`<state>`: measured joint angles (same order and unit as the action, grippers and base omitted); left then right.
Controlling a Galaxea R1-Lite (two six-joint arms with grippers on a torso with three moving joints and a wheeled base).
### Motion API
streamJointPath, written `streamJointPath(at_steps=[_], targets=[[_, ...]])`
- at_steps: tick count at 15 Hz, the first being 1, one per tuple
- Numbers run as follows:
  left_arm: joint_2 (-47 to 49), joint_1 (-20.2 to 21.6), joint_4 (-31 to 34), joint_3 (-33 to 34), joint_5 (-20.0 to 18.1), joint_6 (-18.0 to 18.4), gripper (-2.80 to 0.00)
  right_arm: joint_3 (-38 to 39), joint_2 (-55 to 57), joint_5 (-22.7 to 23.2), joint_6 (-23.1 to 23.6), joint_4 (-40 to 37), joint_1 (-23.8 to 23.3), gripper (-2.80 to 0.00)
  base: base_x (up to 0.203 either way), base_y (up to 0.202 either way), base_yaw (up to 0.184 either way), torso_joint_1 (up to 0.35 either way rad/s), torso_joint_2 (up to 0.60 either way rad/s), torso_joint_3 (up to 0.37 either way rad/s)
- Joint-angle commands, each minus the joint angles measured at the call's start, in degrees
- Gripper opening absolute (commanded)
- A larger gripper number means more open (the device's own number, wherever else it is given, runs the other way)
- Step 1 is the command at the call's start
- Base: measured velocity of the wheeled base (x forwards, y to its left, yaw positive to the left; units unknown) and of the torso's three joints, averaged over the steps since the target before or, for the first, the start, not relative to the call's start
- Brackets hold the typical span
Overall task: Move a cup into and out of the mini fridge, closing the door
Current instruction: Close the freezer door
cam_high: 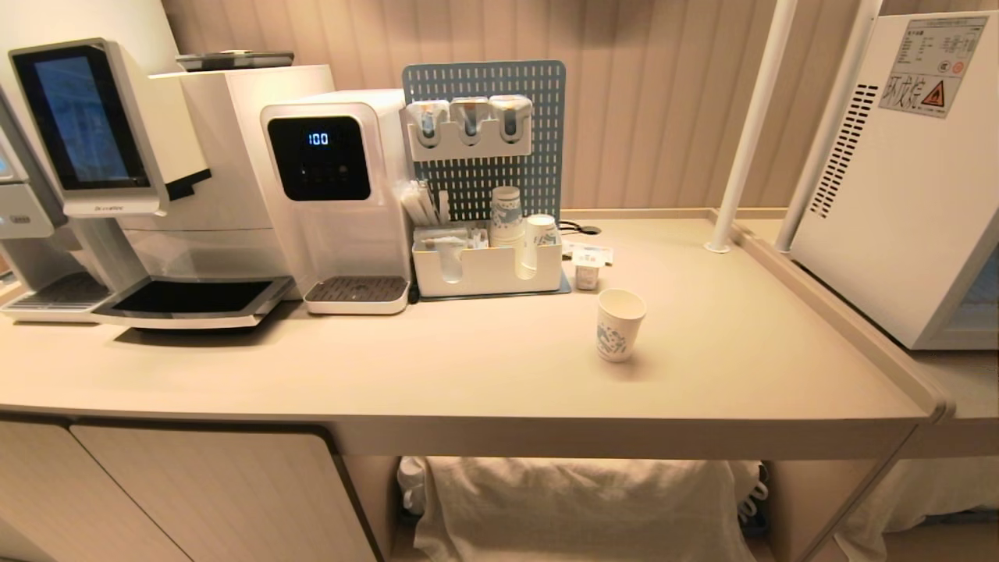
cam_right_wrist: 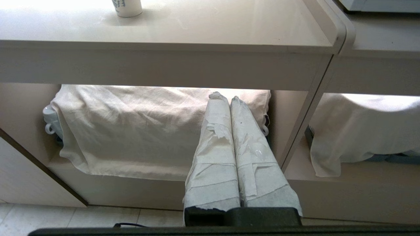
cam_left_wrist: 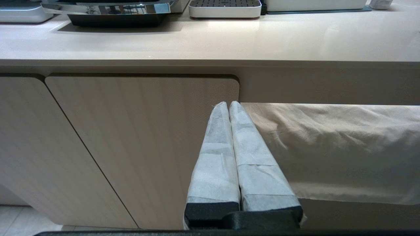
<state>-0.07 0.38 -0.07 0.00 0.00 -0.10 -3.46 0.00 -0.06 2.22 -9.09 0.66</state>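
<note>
cup (cam_high: 620,324) upright, mouth up, long axis vertical, on counter (cam_high: 468,367) | both jaws together, below counter edge, empty

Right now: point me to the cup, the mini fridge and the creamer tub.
cup (cam_high: 620,324), head view, on its side wall, standing upright on the counter.
mini fridge (cam_high: 897,203), head view, on its white side panel at the counter's right end.
creamer tub (cam_high: 587,272), head view, on its front wall, behind the cup.
</note>
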Motion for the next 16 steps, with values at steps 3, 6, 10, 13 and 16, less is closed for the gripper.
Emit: streamJointPath(at_steps=[3,6,10,13,16], targets=[[0.0,0.0,0.39,-0.09,0.05,0.63,-2.8,0.03,-0.09,0.03,0.3,-0.05,0.04,-2.8,0.0,0.0,0.0,0.0,0.0,0.0],[0.07,0.06,0.69,0.0,-0.7,6.43,-2.8,0.03,-0.09,0.17,0.59,-0.05,0.04,-2.8,0.0,0.0,0.0,0.0,0.0,0.0],[0.07,0.06,0.51,-0.09,-0.79,6.95,-2.8,0.03,-0.09,0.59,0.94,-0.05,0.04,-2.8,0.002,-0.013,0.002,0.0,0.0,0.001],[0.07,0.06,0.51,-0.09,-0.79,6.87,-2.8,0.03,-0.09,0.06,0.79,-0.05,0.04,-2.8,0.002,-0.138,0.003,0.003,0.0,0.005],[0.07,0.06,0.51,-0.09,-0.79,6.87,-2.8,0.03,-0.09,0.04,0.66,-0.05,0.04,-2.8,0.0,-0.194,-0.001,0.003,0.0,0.002]])
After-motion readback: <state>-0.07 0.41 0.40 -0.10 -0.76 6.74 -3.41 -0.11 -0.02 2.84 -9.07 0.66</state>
